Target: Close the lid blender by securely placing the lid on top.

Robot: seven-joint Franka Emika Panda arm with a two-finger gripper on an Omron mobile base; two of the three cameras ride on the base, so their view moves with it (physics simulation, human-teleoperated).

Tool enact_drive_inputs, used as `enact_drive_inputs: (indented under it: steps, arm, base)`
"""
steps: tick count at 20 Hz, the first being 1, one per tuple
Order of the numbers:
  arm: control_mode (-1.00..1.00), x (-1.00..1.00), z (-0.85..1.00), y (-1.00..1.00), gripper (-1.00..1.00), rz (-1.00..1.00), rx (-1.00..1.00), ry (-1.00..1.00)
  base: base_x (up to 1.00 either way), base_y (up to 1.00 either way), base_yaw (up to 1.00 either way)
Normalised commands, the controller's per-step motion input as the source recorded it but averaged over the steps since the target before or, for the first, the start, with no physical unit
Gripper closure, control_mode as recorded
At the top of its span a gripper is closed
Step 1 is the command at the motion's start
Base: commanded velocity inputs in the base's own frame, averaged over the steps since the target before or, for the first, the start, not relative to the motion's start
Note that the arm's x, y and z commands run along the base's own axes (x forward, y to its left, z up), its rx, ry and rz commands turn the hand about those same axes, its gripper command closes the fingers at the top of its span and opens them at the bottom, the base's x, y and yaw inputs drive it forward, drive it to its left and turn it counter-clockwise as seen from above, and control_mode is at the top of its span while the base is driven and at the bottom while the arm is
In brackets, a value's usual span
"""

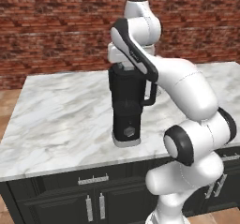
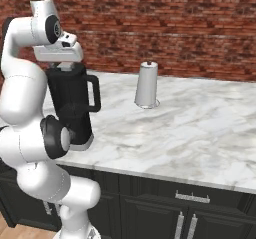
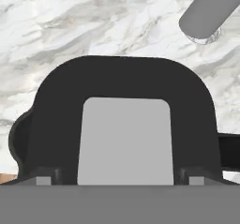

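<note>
The black blender (image 1: pixel 126 107) (image 2: pixel 75 108) stands upright on the marble counter (image 1: pixel 61 110), with its loop handle toward the right. The dark lid (image 3: pixel 122 80) sits on the jar's top, and a pale grey square panel marks its middle. My gripper (image 1: pixel 123 65) (image 2: pixel 65 66) (image 3: pixel 120 180) hangs straight down over the lid, very close to it. Its jaws are spread wide, one tip at each side of the grey panel and clear of it. From the base views I cannot tell whether the tips touch the lid.
A small white knob-topped cylinder (image 2: pixel 147 85) (image 3: pixel 206 12) stands farther back on the counter (image 2: pixel 200 128), to the right of the blender. A brick wall (image 2: pixel 175 28) runs behind the counter. Dark cabinet doors (image 1: pixel 93 202) lie below the front edge.
</note>
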Motion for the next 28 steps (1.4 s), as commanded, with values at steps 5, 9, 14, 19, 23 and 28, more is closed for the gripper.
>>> enact_drive_inputs:
  steps: [5,9,14,19,23,28]
  arm:
    - [-1.0,-0.7,0.16,0.0,-1.0,0.0,0.0,-0.24]
    - [-1.0,-0.88,0.01,-0.06,-1.0,0.0,0.0,-0.25]
    - [-1.0,-0.94,0.0,-0.13,-1.0,0.0,0.0,-0.26]
    - [-1.0,-0.79,0.0,-0.26,-1.0,0.0,0.0,-0.19]
    - [-1.0,-0.6,0.0,-0.36,-1.0,0.0,0.0,-0.13]
    - [-1.0,-0.3,0.0,-0.55,-1.0,0.0,0.0,-0.07]
  base:
    - [0.0,0.0,0.0]
    - [0.0,0.0,0.0]
    - [0.0,0.0,0.0]
    - [0.0,0.0,0.0]
    - [0.0,0.0,0.0]
    - [0.0,0.0,0.0]
